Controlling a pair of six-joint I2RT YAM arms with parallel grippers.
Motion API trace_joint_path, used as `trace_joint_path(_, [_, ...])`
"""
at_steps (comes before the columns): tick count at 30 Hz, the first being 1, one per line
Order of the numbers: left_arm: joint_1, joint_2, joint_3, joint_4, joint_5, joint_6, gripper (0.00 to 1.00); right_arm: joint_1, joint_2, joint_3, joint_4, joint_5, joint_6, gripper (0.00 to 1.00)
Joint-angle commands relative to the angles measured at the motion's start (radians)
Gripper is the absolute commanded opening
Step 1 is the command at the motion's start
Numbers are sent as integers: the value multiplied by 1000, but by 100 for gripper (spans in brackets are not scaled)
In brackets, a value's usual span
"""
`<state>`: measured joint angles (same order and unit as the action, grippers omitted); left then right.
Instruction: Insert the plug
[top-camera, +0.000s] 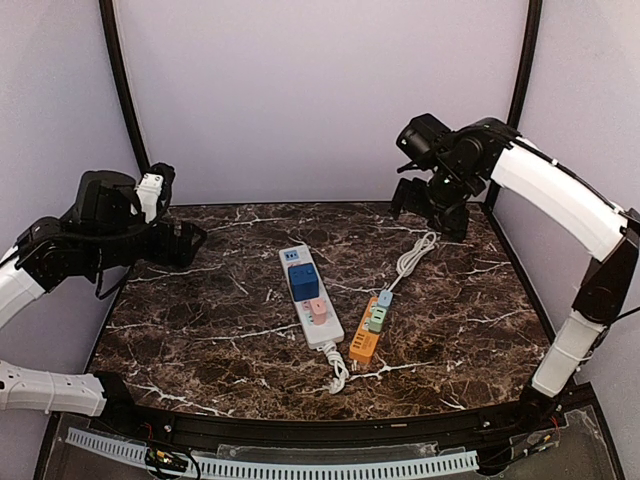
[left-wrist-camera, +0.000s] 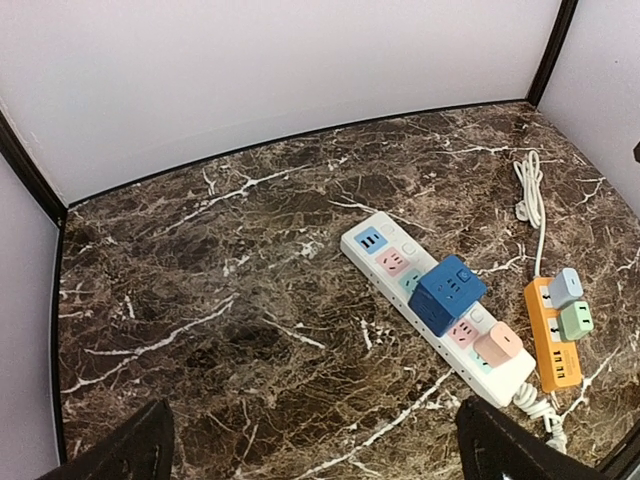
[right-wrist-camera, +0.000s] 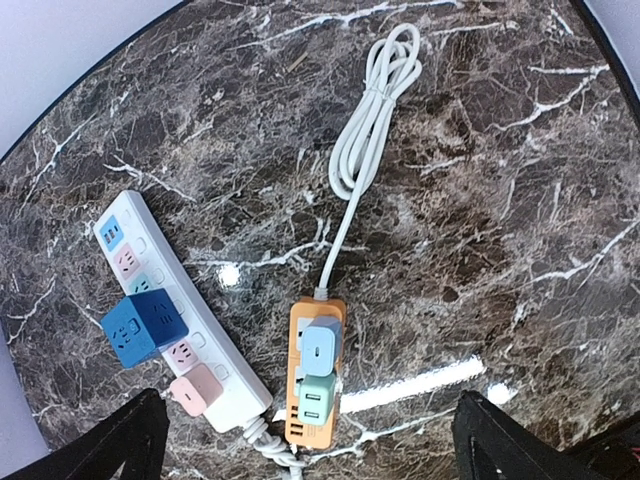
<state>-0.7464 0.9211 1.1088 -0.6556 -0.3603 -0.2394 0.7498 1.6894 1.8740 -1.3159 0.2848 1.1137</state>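
A white power strip (top-camera: 309, 297) lies mid-table with a blue cube adapter (top-camera: 304, 282) and a pink plug (top-camera: 318, 309) seated in it. It also shows in the left wrist view (left-wrist-camera: 400, 280) and the right wrist view (right-wrist-camera: 130, 250). An orange power strip (top-camera: 365, 336) to its right holds a light-blue plug (right-wrist-camera: 322, 349) and a green plug (right-wrist-camera: 316, 400). My left gripper (left-wrist-camera: 312, 450) is open, raised at the far left. My right gripper (right-wrist-camera: 305, 445) is open, raised at the far right. Both are empty.
The orange strip's white cord (top-camera: 412, 256) lies coiled toward the back right. The white strip's cord (top-camera: 335, 368) is bundled near the front. Black enclosure posts (top-camera: 122, 80) stand at the back corners, with lilac walls around.
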Motion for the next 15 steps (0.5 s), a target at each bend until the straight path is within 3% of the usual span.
trace_joint_path(1, [-5,-8,59,-59,-84,77,99,-38,-31,19,52,97,-82,99])
trace_joint_path(9, [-3,61,107,-53,-263,186,99,-36,-168,-152,243,380,-313,99])
trace_joint_path(12, [20,99,110,-26,-338,224,99,-47,-231,-234,339,395,-470,99])
trace_joint_path(15, [50,134,108,45,-324,286,99,-103,-249,-255,357,362,-495,99])
